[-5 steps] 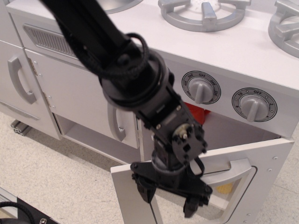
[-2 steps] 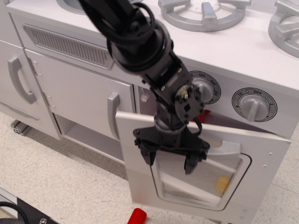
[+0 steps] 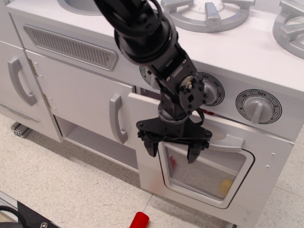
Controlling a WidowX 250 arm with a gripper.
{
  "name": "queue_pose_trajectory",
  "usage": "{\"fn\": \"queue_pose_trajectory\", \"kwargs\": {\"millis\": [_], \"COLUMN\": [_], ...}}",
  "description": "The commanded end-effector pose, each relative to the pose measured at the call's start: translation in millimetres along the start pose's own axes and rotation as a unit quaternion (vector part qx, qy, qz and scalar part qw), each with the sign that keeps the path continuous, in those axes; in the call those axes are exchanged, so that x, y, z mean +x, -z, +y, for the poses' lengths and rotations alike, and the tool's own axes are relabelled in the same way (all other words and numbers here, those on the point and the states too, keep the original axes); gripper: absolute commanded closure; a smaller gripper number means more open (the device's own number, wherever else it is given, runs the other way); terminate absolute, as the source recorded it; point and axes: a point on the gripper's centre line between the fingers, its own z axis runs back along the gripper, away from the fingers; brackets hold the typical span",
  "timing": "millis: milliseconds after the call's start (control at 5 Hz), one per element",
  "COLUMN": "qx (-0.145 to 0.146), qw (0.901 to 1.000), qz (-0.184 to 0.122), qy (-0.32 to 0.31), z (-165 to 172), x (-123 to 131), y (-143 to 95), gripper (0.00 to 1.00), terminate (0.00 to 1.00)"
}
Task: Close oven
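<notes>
Against the oven (image 3: 199, 178) door, near its silver handle (image 3: 231, 142), my gripper (image 3: 172, 148) fingers (image 3: 194, 153) are spread wide, pinching nothing; door nearly closed.

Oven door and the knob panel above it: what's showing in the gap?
A sliver of something red shows between the oven door and knob panel; the door isn't flush.

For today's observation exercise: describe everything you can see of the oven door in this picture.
The oven door is a white painted panel with a rounded clear window and a horizontal silver handle near its top edge. It stands almost upright, nearly shut, with a narrow gap left under the control knobs. Small screws dot its right edge. The open black end effector is against its upper front. Something yellow shows through the window.
</notes>
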Motion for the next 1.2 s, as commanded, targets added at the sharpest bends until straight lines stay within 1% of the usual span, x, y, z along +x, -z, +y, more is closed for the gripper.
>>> {"fn": "queue_pose_trajectory", "kwargs": {"millis": [0, 200, 400, 600, 800, 1000], "qx": [-0.015, -0.016, -0.025, -0.047, -0.047, -0.047], "qw": [0.9993, 0.9995, 0.9996, 0.9986, 0.9986, 0.9986], "qz": [-0.019, -0.017, 0.006, 0.017, 0.017, 0.017], "qy": [-0.027, -0.023, 0.006, 0.017, 0.017, 0.017], "z": [6.5, 9.0, 16.7, 23.2, 23.2, 23.2], "x": [16.1, 13.3, -5.1, -12.2, -12.2, -12.2], "y": [-11.4, -13.3, -29.0, -55.9, -55.9, -55.9], "gripper": [0.0, 0.0, 0.0, 0.0, 0.0, 0.0], "terminate": [0.0, 0.0, 0.0, 0.0, 0.0, 1.0]}}
